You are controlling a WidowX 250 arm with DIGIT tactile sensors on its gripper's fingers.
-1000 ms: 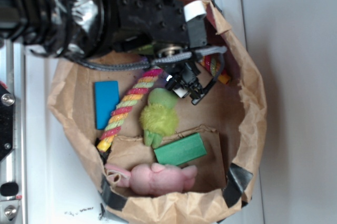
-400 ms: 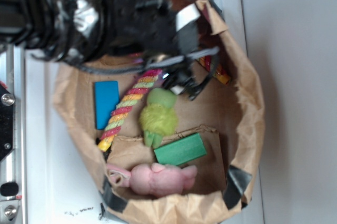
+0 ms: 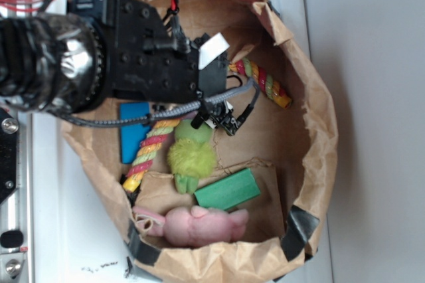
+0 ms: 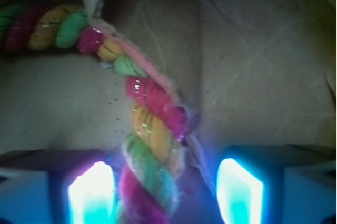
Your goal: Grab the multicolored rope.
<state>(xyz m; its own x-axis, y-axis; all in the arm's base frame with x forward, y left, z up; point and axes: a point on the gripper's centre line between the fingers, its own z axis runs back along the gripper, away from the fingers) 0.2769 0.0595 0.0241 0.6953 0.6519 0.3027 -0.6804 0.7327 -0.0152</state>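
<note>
On the left of the exterior view, the black robot arm wrapped in shiny dark tape (image 3: pixel 50 64) reaches in over the rim of a crumpled brown paper bag (image 3: pixel 319 137) lying open on a white surface (image 3: pixel 66 230). Below the arm's black housing, a flat blue rectangular block (image 3: pixel 133 138) lies on the bag floor. Just right of it runs the thick twisted multicolored rope with red, pink, yellow and green strands (image 3: pixel 151 153); one yellow end lies near the lower left of the bag, the middle passes under the arm, and the other end shows again at the upper right beside the bag wall. The black gripper (image 3: pixel 216 118) sits over the rope's hidden bend. A fuzzy lime-green plush toy (image 3: pixel 190 157) lies beside the rope, directly under the gripper tips. Further down lie a green rectangular block (image 3: pixel 228 189) and a pink soft plush toy (image 3: pixel 199 224).

In the wrist view, the rope (image 4: pixel 152 129) runs down between the two glowing fingers (image 4: pixel 239 190). The jaws stand apart, one on each side of the rope, with a gap showing on the right.
</note>
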